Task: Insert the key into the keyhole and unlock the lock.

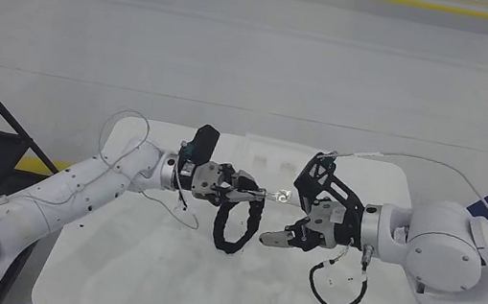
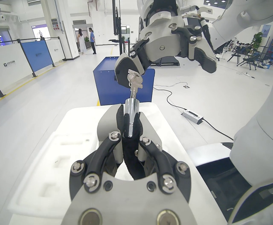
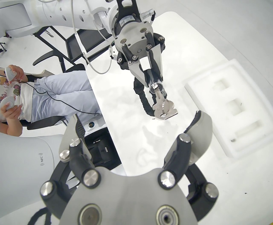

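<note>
My left gripper (image 2: 130,119) is shut on a chrome lock cylinder (image 2: 131,105), held in the air above the white table (image 1: 156,273). A black cable loop (image 1: 236,229) hangs down from the lock. A silver key (image 2: 134,83) with a ring sticks out of the cylinder's end; its blade is in the keyhole. The key (image 3: 164,107) points toward my right gripper (image 3: 138,125), which stands open a short way off, touching nothing. In the top view the left gripper (image 1: 243,189) and right gripper (image 1: 286,219) face each other over the table's middle, the key (image 1: 281,196) between them.
A white foam tray (image 3: 234,102) with several rectangular recesses lies at the table's far side, tray (image 1: 268,154) behind the grippers. A blue cabinet (image 2: 123,85) stands off the table's right end. Bare tabletop lies below both grippers.
</note>
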{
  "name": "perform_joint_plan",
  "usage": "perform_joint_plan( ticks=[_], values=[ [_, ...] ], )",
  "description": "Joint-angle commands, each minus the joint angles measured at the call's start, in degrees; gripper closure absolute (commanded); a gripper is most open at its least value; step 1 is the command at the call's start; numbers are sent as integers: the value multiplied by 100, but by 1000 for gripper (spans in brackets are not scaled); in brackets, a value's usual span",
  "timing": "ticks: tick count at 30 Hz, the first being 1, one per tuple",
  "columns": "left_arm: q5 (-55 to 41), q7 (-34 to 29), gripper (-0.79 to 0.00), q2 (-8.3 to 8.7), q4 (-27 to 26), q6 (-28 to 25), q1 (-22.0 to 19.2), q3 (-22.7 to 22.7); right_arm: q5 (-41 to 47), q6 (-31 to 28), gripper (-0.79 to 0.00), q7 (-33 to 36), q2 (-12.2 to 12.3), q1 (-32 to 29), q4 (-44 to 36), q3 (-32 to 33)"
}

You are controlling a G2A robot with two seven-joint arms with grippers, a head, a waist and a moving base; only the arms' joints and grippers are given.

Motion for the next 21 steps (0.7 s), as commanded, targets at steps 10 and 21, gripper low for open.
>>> perform_joint_plan(
  ticks=[10,21],
  values=[
    [-1194,-1143,0,145,-122,0,-235,158,-1420,-847,-785,-450,95,-215,-232,245],
    [-1850,-1817,0,-146,52,0,-269,198,-2097,-1749,-785,-858,135,-425,-381,95]
  ],
)
